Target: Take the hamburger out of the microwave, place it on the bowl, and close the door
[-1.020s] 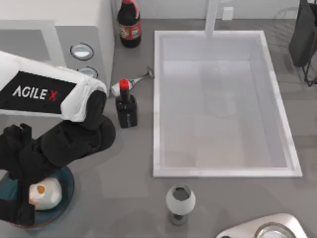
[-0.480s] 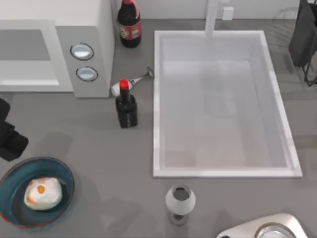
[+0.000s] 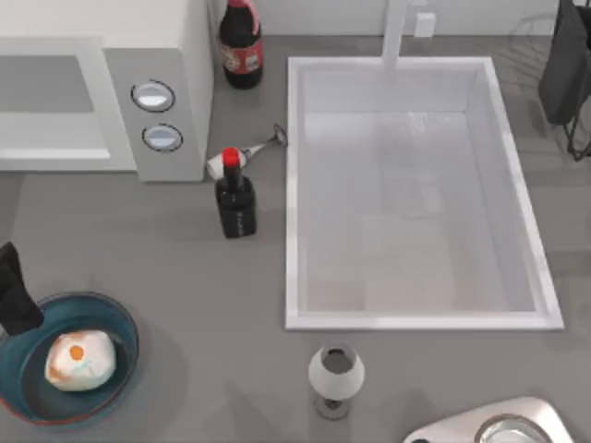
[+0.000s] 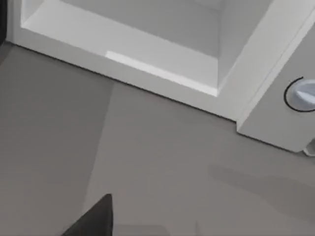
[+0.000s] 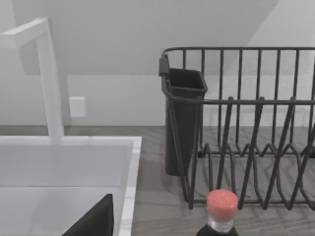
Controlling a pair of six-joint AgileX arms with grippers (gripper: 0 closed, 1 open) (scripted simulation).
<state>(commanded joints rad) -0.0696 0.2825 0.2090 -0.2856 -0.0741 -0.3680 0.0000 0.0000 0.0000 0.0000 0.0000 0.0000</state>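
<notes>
Sitting in the blue bowl [image 3: 65, 360] near the table's front left corner, the hamburger [image 3: 81, 360] is already delivered, so the step in hand is, as I judge it, closing the door. The microwave [image 3: 111, 88] stands at the back left with its grey cavity [image 4: 147, 29] open to the front; its two knobs [image 3: 153, 95] face up in the top view. I cannot make out the door itself. My left gripper [image 3: 14, 297] is a dark shape at the table's left edge, just beside the bowl's rim, and I cannot tell whether its fingers are apart or together. The next move calls for reaching out beyond the left of the cavity, finding the door panel, and sweeping it shut without clipping the bowl.

The grey countertop also carries a dark sauce bottle [image 3: 235, 198], a cola bottle [image 3: 241, 46], a grey goblet [image 3: 335, 374], a white sink [image 3: 416, 194] and a dish rack [image 5: 246, 128] at the right.
</notes>
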